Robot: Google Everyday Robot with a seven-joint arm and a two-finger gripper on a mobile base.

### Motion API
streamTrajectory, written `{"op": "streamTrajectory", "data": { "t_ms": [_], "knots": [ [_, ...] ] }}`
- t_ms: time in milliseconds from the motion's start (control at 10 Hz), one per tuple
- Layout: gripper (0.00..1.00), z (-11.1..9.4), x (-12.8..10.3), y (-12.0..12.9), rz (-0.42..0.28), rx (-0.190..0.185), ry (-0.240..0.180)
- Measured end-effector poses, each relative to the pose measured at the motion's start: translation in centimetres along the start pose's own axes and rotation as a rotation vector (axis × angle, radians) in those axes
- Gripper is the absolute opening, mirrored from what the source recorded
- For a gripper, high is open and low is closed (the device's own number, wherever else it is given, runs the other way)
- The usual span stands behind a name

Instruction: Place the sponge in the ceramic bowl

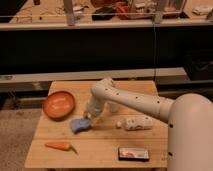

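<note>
The light-blue sponge [80, 125] is held just off the wooden table [102, 147], left of its middle. Up and to the left of it stands the ceramic bowl [59, 104], orange-red, round and shallow, with a paler mark inside and nothing in it. My white arm reaches in from the right and bends down. Its gripper [89, 114] holds the sponge at its upper right corner.
An orange carrot [59, 146] lies near the table's front left. A clear plastic bottle [135, 123] lies on its side right of the arm. A dark flat packet [134, 153] sits at the front right. A dark shelf unit stands behind the table.
</note>
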Motion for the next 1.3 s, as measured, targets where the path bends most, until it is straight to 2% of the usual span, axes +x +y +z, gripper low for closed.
{"op": "streamTrajectory", "data": {
  "t_ms": [200,700,1100,1300],
  "knots": [
    [0.04,0.9,0.1,-0.2,-0.003,0.0,0.003],
    [0.04,0.7,-0.1,-1.4,0.001,0.005,0.014],
    [0.04,-0.9,-1.1,-3.3,0.008,0.008,0.031],
    [0.08,-0.7,-1.3,-3.9,0.004,0.009,0.033]
  ]
}}
